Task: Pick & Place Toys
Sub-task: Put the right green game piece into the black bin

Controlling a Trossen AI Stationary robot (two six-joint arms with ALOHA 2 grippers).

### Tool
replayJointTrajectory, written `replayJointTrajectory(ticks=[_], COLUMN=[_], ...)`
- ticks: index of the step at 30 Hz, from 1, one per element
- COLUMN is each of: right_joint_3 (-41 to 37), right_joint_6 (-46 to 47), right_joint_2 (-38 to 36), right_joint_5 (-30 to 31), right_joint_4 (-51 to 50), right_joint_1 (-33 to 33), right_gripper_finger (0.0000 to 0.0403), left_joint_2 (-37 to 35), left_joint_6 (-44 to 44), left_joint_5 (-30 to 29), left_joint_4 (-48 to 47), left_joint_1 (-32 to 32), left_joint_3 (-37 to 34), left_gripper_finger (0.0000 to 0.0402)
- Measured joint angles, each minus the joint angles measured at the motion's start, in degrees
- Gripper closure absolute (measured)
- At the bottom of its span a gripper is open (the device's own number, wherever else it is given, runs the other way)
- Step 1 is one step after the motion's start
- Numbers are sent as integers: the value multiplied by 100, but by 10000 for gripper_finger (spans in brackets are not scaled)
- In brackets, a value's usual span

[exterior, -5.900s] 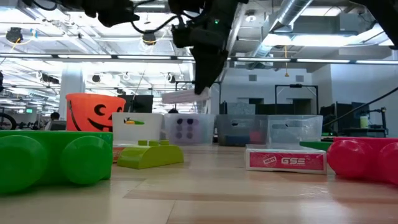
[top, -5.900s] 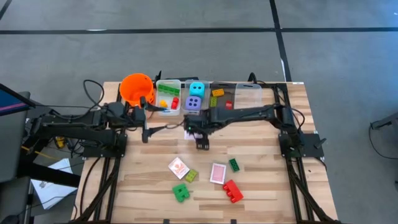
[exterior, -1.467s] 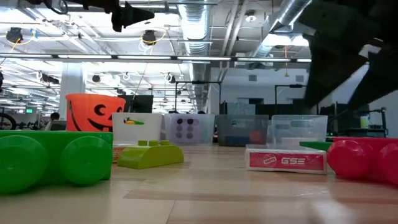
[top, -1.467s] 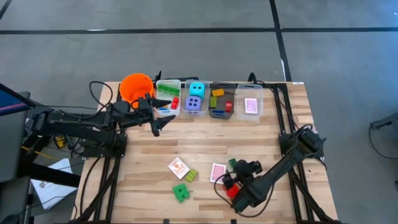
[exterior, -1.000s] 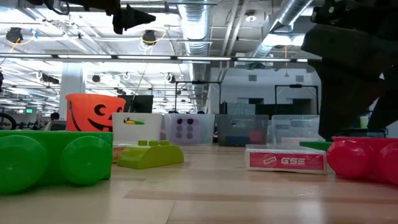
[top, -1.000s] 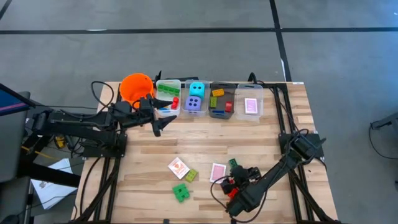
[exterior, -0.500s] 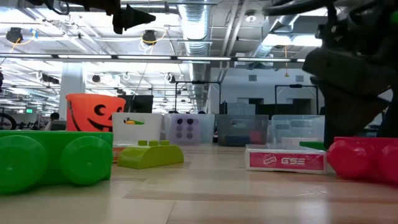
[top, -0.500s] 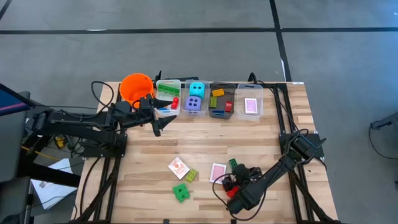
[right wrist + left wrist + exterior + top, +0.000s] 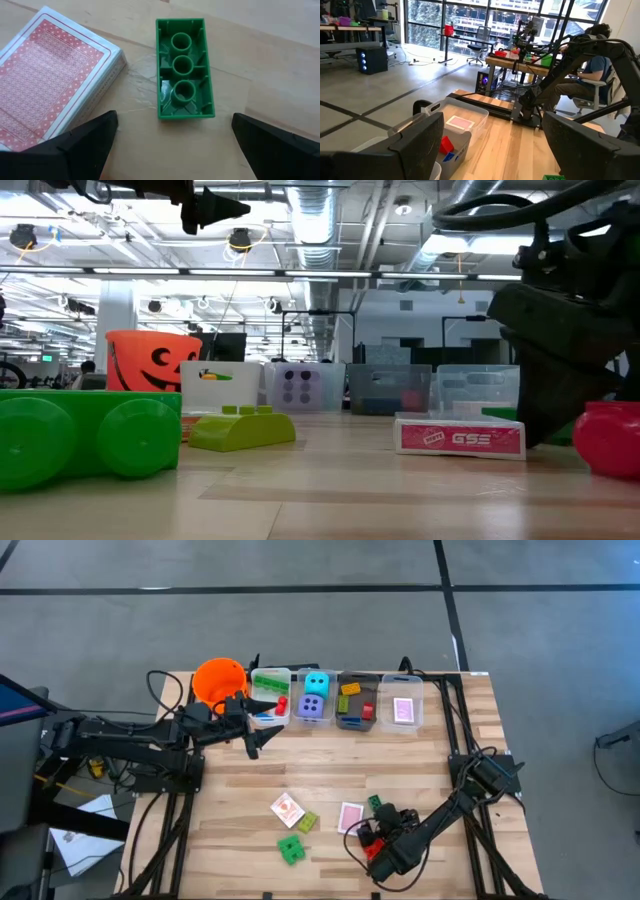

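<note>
A dark green brick (image 9: 185, 90), hollow underside up, lies on the table (image 9: 240, 790) beside a pink-backed card pack (image 9: 55, 90). My right gripper (image 9: 175, 150) hangs open, slanting down just short of the brick on its near side, and touches nothing. In the high view it (image 9: 368, 825) sits between the green brick (image 9: 376, 803), the pack (image 9: 350, 817) and a red brick (image 9: 372, 846) half hidden under the arm. My left gripper (image 9: 258, 740) waits open, level, above the table by the bins.
Loose on the table's near half lie a card (image 9: 287, 808), a lime brick (image 9: 306, 823) and a green brick (image 9: 291, 849). Along the far edge stand an orange bucket (image 9: 218, 680) and several clear bins (image 9: 402, 710) with bricks, dice and cards.
My right gripper has sunk toward the table and drawn in over the dark green brick and the card pack, turning a lot. Its fingers stay apart. The left arm has shifted a little and turned.
</note>
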Motion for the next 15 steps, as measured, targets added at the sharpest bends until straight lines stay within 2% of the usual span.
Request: replayJointTrajectory(ticks=[5, 15], right_joint_3=[-8, -12], right_joint_6=[-27, -24], right_joint_2=[-3, 11], right_joint_5=[-8, -15], right_joint_4=[53, 51], right_joint_1=[-77, -278], right_gripper_finger=[50, 148], left_joint_2=[0, 0], left_joint_6=[0, 0], left_joint_5=[4, 22], left_joint_4=[0, -2], left_joint_1=[0, 0], left_joint_3=[0, 0], left_gripper_finger=[70, 70])
